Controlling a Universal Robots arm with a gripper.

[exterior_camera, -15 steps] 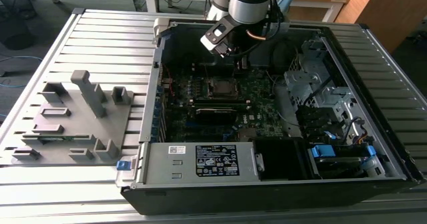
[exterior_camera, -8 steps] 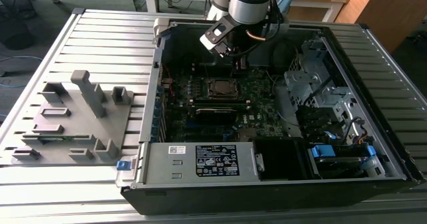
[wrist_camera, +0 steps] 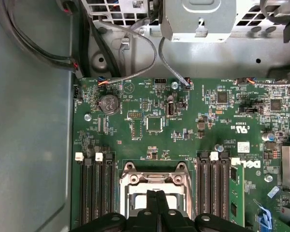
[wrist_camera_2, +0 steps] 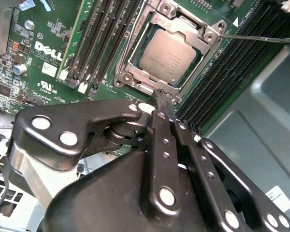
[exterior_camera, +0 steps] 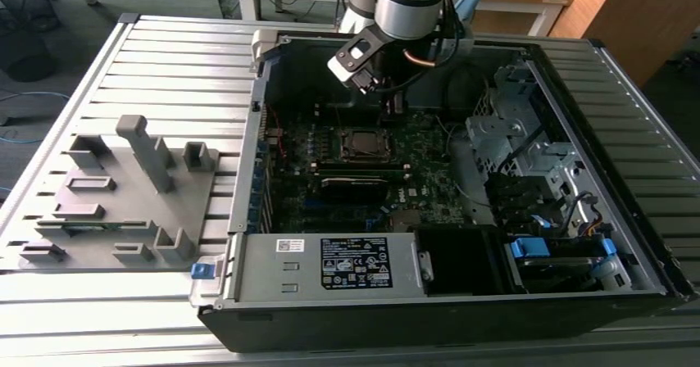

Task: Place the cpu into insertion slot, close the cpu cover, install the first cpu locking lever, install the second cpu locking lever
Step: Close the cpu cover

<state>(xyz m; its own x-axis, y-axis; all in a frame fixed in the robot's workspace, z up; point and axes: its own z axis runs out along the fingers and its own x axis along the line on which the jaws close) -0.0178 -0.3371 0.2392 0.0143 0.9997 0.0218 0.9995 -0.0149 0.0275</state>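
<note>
risk: tips skidding off the socket edge

gripper point(wrist_camera_2: 163, 99) pinched shut, nothing held, tips at the rim of the insertion slot point(wrist_camera_2: 122, 79). cpu point(wrist_camera_2: 170, 59) lies seated in it, and the cpu cover point(wrist_camera_2: 201, 50) appears down around it. judged risks: a slip would scrape the tips onto the memory slots point(wrist_camera_2: 96, 43) alongside. the thin locking lever point(wrist_camera_2: 261, 37) juts free (looks unlatched), so the cover could lift.
</note>
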